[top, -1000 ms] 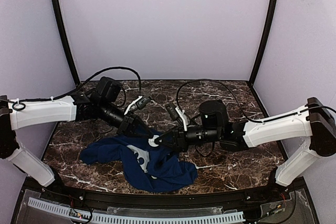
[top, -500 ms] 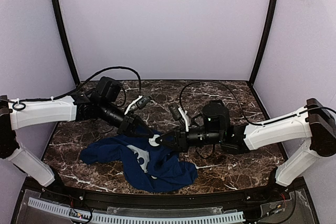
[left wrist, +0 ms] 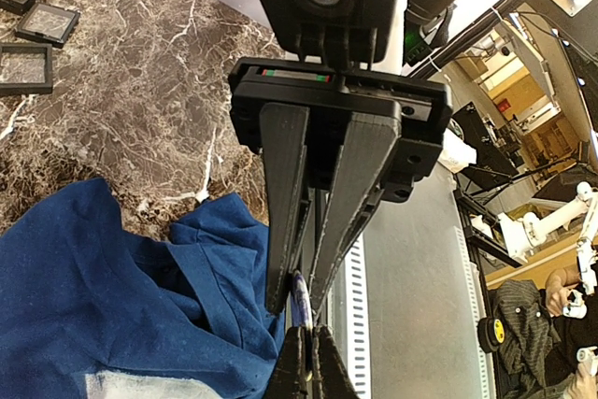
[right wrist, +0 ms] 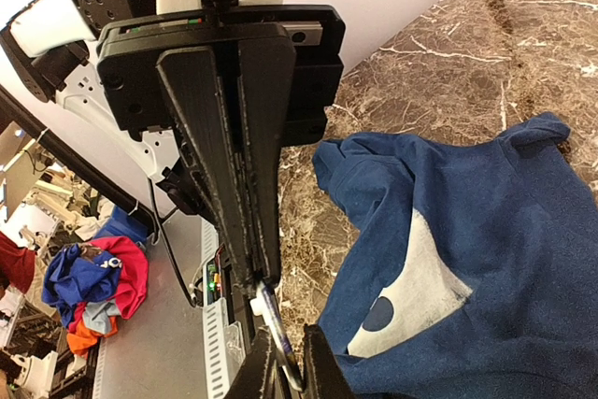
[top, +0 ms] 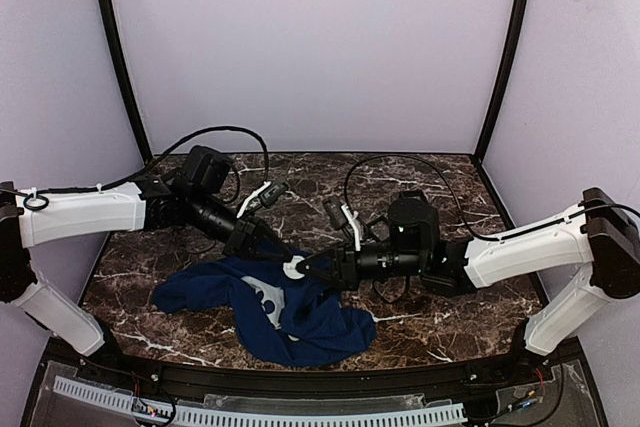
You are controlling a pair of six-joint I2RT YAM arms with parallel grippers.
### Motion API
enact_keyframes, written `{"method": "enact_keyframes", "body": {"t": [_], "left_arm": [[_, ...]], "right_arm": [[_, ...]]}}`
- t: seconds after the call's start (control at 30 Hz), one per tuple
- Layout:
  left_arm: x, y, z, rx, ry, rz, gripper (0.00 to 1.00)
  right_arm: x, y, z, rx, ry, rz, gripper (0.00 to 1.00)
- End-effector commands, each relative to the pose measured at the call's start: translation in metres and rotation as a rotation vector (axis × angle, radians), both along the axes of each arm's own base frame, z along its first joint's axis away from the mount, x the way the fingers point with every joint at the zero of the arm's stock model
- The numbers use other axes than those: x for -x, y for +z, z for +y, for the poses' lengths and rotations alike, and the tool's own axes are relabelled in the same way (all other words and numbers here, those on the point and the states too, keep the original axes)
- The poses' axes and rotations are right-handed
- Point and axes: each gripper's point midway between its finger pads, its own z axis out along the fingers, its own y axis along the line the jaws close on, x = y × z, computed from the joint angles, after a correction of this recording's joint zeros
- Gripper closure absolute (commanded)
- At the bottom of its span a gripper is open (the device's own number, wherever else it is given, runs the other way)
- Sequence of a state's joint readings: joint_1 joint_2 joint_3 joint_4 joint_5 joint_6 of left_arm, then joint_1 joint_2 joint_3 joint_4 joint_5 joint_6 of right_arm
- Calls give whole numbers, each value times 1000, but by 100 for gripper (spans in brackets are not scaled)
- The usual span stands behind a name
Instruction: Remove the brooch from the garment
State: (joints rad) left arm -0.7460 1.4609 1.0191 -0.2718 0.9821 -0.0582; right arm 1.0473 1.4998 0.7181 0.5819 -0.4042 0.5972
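The garment [top: 300,322], a navy T-shirt with a pale print [top: 268,302], lies crumpled at the near middle of the table. It also shows in the left wrist view [left wrist: 112,296] and the right wrist view [right wrist: 486,231]. The brooch [left wrist: 305,298], a small bluish-silvery ring, is held edge-on just above the shirt's edge, and shows in the right wrist view [right wrist: 280,334] too. My left gripper [top: 282,255] and right gripper [top: 308,268] meet tip to tip there. Each is shut on the brooch from an opposite side [left wrist: 306,335] [right wrist: 285,348]. Whether cloth is still pinned to it is hidden.
Three small black square trays [left wrist: 28,25] sit on the marble toward the far right behind the right gripper. A small white piece [top: 293,268] shows where the fingertips meet. Cables loop over both wrists. The table's front rail [top: 300,412] runs close below the shirt.
The right arm's wrist has shifted slightly right and turned a little. Both grippers stay together at the brooch; the shirt has barely moved.
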Motion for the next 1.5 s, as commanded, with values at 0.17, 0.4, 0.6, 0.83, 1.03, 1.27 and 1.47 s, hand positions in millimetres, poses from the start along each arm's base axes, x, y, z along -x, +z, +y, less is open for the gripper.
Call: {"method": "enact_keyframes", "body": {"t": [0.17, 0.4, 0.6, 0.83, 1.03, 1.27, 1.47], "left_arm": [[23, -1, -2, 4, -82, 52, 99], [25, -2, -3, 2, -89, 54, 99], [22, -5, -3, -10, -74, 36, 99], [21, -6, -3, -13, -67, 31, 99], [20, -6, -3, -16, -60, 23, 99], [15, -3, -2, -14, -34, -5, 99], [15, 5, -1, 9, -31, -17, 99]], "right_arm": [[-26, 36, 6, -142, -101, -58, 91], [-28, 44, 7, -168, -111, -64, 91], [-28, 55, 8, -209, -106, -63, 87], [-28, 58, 8, -217, -104, -71, 83], [-25, 62, 6, -220, -95, -82, 79], [-17, 71, -6, -181, -84, -127, 58], [-7, 55, -12, -115, -40, -110, 49]]}}
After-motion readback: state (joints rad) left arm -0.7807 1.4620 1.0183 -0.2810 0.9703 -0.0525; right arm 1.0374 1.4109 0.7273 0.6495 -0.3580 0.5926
